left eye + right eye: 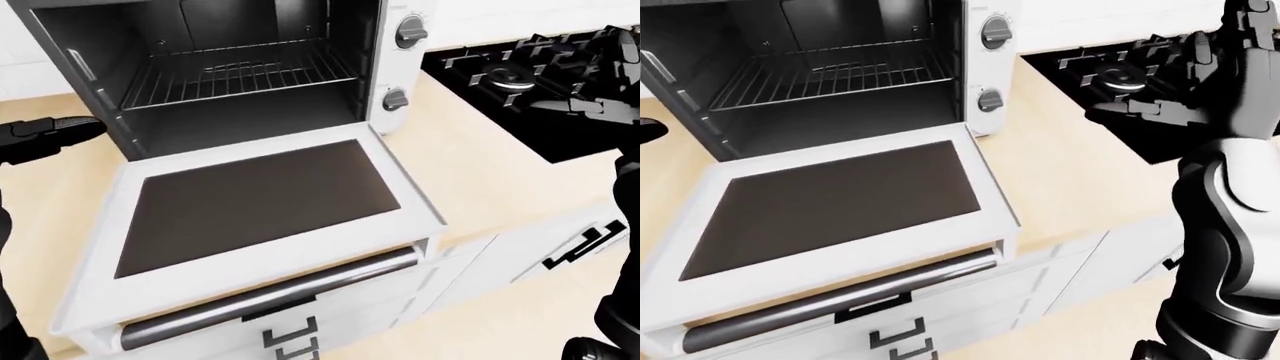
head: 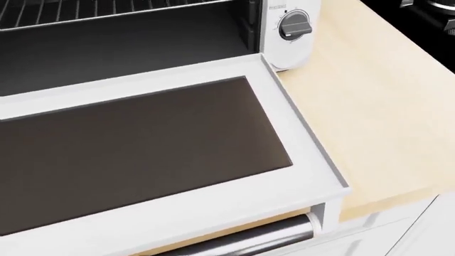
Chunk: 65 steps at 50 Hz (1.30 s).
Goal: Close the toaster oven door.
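Observation:
The white toaster oven (image 1: 395, 67) stands open on the counter. Its door (image 1: 250, 199) lies flat toward me, dark glass pane up, with the metal handle bar (image 1: 270, 296) along its near edge, overhanging the counter edge. The wire rack (image 1: 235, 71) shows inside the cavity. My left hand (image 1: 70, 131) hovers at the left edge of the left-eye view, beside the oven's left wall, fingers stretched out and holding nothing. My right hand (image 1: 1170, 75) is raised over the stove at the right, fingers spread, well apart from the door.
A black gas stove (image 1: 520, 75) fills the upper right. The light wooden counter (image 2: 377, 106) runs between oven and stove. White drawers with black handles (image 1: 290, 337) sit below the counter edge. Two knobs (image 1: 410, 34) are on the oven's right panel.

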Tool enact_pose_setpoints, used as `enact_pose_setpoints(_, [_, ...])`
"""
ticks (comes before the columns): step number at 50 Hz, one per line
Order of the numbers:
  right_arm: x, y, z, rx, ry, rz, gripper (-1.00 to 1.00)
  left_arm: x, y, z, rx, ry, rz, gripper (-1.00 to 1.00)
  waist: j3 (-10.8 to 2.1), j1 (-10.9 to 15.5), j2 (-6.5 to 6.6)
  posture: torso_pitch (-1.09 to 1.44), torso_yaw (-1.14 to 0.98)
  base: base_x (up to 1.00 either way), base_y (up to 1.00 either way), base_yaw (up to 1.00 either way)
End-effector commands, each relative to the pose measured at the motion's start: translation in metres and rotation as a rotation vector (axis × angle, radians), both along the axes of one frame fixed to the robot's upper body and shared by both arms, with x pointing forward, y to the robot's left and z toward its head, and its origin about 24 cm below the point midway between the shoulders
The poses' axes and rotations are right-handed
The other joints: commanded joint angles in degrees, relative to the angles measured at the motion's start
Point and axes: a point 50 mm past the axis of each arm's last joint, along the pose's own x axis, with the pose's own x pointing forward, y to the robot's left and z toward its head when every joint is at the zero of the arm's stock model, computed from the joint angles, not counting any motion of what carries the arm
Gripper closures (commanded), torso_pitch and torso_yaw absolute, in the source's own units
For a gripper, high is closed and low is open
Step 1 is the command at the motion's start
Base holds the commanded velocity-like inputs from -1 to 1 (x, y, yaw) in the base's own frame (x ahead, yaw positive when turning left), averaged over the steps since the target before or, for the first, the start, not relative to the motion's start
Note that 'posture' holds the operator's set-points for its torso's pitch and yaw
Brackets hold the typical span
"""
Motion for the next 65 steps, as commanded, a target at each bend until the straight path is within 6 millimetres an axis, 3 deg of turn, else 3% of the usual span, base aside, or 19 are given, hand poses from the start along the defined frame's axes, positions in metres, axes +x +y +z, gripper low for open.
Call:
enact_pose_setpoints(1, [-0.009,0.002,0.018,-0.028,-0.098,0.007,-1.00,-0.009,0.000,0.017,0.035,-0.098,0.022,-1.00,-1.39,0.0,0.01,0.00,0.00,0.00,0.00,0.00])
enact_pose_setpoints(4, [-0.010,0.002,0.016,-0.028,-0.090,0.020,-1.00,-0.010,0.003,0.016,0.034,-0.105,0.042,-1.00,-1.28,-0.1,-0.05,0.00,0.00,0.00,0.00,0.00])
enact_pose_setpoints(5, [-0.010,0.001,0.015,-0.031,-0.089,0.014,-1.00,-0.010,0.004,0.016,0.028,-0.104,0.047,-1.00,-2.27,0.2,0.18,0.00,0.00,0.00,0.00,0.11])
enact_pose_setpoints(6, [-0.011,-0.001,0.016,-0.045,-0.086,-0.009,-1.00,-0.010,0.005,0.016,0.027,-0.102,0.052,-1.00,-2.08,1.6,0.22,0.00,0.00,0.00,0.00,1.00])
enact_pose_setpoints(8, [-0.013,-0.004,0.018,-0.037,-0.083,-0.010,-1.00,-0.010,0.006,0.015,0.034,-0.101,0.058,-1.00,-1.15,1.0,-0.23,0.00,0.00,0.00,0.00,1.00])
enact_pose_setpoints(12, [-0.013,-0.005,0.018,-0.038,-0.085,-0.020,-1.00,-0.010,0.005,0.016,0.036,-0.104,0.050,-1.00,-0.90,1.7,-0.73,0.00,0.00,0.00,0.00,1.00])
enact_pose_setpoints(16, [-0.012,-0.006,0.017,-0.032,-0.089,-0.024,-1.00,-0.011,0.003,0.016,0.039,-0.105,0.038,-1.00,-0.21,2.4,-3.11,0.00,0.00,0.00,0.00,1.00])
enact_pose_setpoints(19, [-0.011,-0.004,0.016,-0.032,-0.091,-0.026,-1.00,-0.012,0.003,0.019,0.037,-0.108,0.035,-1.00,-0.46,2.6,-3.21,0.00,0.00,0.00,0.00,1.00])
enact_pose_setpoints(21, [-0.010,-0.004,0.016,-0.031,-0.090,-0.027,-1.00,-0.012,0.003,0.019,0.034,-0.108,0.032,-1.00,-1.25,2.6,-2.60,0.00,0.00,0.00,0.00,1.00])
enact_pose_setpoints(25, [-0.002,-0.004,0.005,-0.024,-0.033,-0.060,-1.00,-0.010,0.002,0.018,0.023,-0.101,0.023,-1.00,-0.35,0.6,-0.54,0.00,0.00,0.00,0.00,0.31])
enact_pose_setpoints(28, [-0.003,-0.003,0.002,-0.017,-0.026,-0.059,-1.00,-0.010,0.001,0.018,0.028,-0.096,0.024,-1.00,-1.00,0.0,2.89,0.00,0.00,0.00,0.00,0.00])
enact_pose_setpoints(29, [-0.003,-0.003,0.002,-0.014,-0.026,-0.057,-1.00,-0.010,0.001,0.018,0.027,-0.096,0.023,-1.00,-0.17,0.2,1.41,0.00,0.00,0.00,0.00,0.00])
enact_pose_setpoints(33, [-0.004,-0.003,0.003,-0.016,-0.030,-0.060,-1.00,-0.010,0.001,0.019,0.028,-0.094,0.020,-1.00,-0.56,0.0,0.62,0.00,0.00,0.00,0.00,0.00])
enact_pose_setpoints(46, [-0.011,-0.001,0.005,-0.032,-0.057,-0.044,-1.00,-0.013,-0.001,0.022,0.045,-0.107,0.013,-1.00,-1.08,-0.2,0.34,0.00,0.00,0.00,0.00,0.00])
enact_pose_setpoints(65, [-0.025,-0.001,0.002,-0.207,-0.080,-0.037,-1.00,-0.013,0.000,0.023,0.032,-0.113,0.014,-1.00,-1.00,-0.1,-0.27,0.00,0.00,0.00,0.00,0.00])
